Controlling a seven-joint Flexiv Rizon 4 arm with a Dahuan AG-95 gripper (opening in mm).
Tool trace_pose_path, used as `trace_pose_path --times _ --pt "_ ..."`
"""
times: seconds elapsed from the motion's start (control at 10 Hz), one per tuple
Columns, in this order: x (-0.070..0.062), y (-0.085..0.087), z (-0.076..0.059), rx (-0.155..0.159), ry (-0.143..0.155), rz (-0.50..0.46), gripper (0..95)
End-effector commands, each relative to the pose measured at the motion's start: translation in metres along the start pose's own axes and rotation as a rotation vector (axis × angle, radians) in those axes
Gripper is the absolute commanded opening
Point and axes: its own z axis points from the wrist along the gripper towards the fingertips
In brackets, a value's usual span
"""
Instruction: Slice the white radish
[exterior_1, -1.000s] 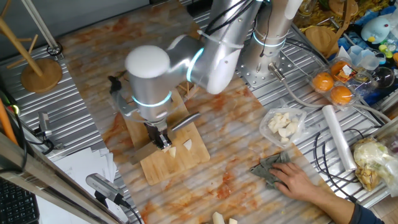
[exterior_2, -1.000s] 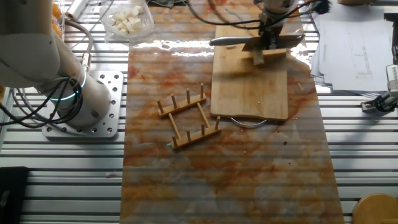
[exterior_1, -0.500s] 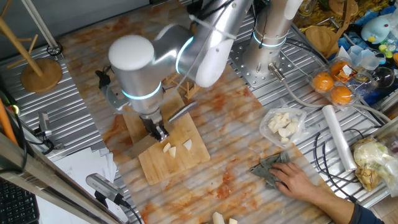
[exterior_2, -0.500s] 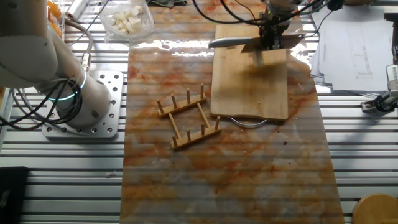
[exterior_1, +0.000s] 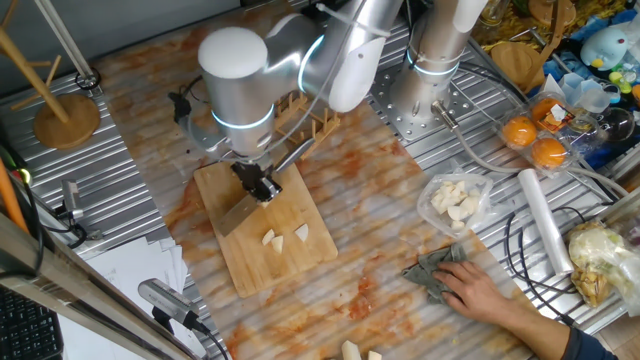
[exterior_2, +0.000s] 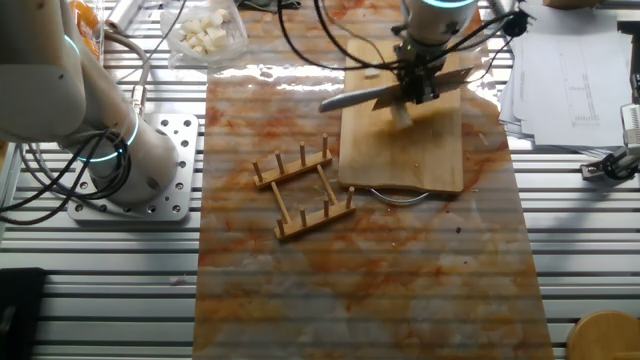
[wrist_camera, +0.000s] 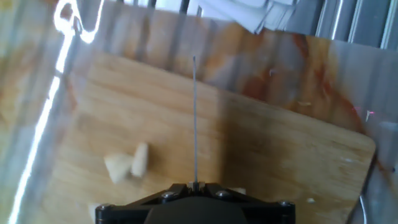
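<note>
Small cream-white wedge chunks of white radish (exterior_1: 285, 235) lie close together on the pale wooden cutting board (exterior_1: 262, 268), toward its near half. Above the board's far part, the black two-finger gripper (exterior_1: 259, 187) points down, its jaws clamped on a steel kitchen knife (exterior_1: 240, 207) whose blade hangs over the board beside the chunks. The silver arm (exterior_1: 300, 70) bends over behind.

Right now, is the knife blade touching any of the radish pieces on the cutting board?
No, in the hand view the knife blade stands apart from the radish pieces, over bare cutting board.
</note>
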Motion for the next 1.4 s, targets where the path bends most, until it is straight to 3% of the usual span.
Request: trace_pose_path --times 0.1,0.5,0.7,1.0,1.1,1.2,1.4 --pt "0.003 -0.002 0.005 0.005 0.003 -0.025 0.0" --pt "0.004 -0.004 0.022 0.007 -0.019 -0.046 0.0" --pt "0.001 -0.004 0.021 0.007 -0.02 -0.039 0.0" --pt "-0.004 -0.002 0.031 0.009 -0.031 -0.039 0.0" --pt "-0.005 -0.002 0.025 0.012 -0.02 -0.038 0.0" --pt "-0.008 -0.001 0.021 0.005 -0.028 -0.031 0.0" --pt "-0.013 -0.001 0.031 0.008 -0.056 -0.023 0.0"
